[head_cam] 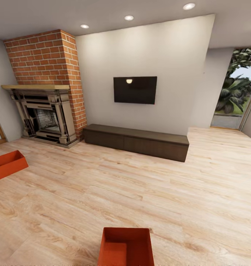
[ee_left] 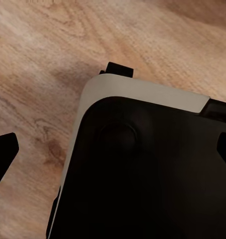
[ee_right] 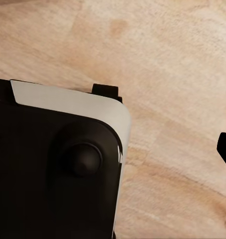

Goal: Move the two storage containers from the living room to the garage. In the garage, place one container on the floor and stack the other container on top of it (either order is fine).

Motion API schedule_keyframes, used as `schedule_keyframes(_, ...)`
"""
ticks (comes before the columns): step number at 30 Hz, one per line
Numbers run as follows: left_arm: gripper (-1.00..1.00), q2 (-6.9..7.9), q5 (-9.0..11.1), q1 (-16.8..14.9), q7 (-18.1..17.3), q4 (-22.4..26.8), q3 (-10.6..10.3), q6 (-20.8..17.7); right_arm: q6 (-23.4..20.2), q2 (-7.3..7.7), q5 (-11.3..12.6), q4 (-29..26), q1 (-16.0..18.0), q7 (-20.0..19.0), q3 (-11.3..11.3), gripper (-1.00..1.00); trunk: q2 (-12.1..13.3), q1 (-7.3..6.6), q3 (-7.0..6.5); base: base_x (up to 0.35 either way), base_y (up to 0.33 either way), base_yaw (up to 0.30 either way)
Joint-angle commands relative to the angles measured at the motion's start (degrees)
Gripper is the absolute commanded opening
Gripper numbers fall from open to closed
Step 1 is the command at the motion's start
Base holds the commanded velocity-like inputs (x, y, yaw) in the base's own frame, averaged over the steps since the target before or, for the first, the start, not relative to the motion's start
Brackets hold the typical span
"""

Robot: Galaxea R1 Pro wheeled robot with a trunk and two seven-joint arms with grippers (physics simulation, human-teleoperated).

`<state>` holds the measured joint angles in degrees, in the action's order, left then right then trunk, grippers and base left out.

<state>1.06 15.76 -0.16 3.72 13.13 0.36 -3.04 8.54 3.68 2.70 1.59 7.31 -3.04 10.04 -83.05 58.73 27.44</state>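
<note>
- Near storage container [head_cam: 126, 246]: open-top, red-orange, on wood floor [head_cam: 140, 184] just ahead; second container [head_cam: 8, 163] far left near brick fireplace [head_cam: 48, 111].
- Likely rigid, light, smooth-walled; best gripped over opposite rims, one gripper each.
- Gripper state: cannot tell, either side.

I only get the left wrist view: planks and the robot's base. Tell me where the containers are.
Observer: One container sits on the wood floor just in front of the robot, at the bottom middle of the head view.
Operator: Now give me the other.
Observer: The second container is further off to the left, on the same floor, near the brick fireplace.
Operator: Report what's in them.
Observer: Both stand open side up. The near one looks empty, and I see nothing in the part of the far one's inside that shows.
</note>
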Motion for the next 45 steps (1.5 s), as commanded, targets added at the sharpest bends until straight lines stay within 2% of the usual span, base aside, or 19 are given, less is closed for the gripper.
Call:
schedule_keyframes(1,1.00,-0.02,0.3,0.0,0.2,0.1,0.0,-0.2,0.3,0.01,0.3,0.2,0.1,-0.2,0.3,1.00,0.0,0.00,0.15,0.000,0.000,0.000)
schedule_keyframes(45,1.00,-0.09,0.1,0.0,0.2,0.1,-0.5,0.5,0.2,0.01,0.5,0.2,0.1,-0.6,0.3,1.00,0.0,0.00,4.18,0.000,0.000,0.000)
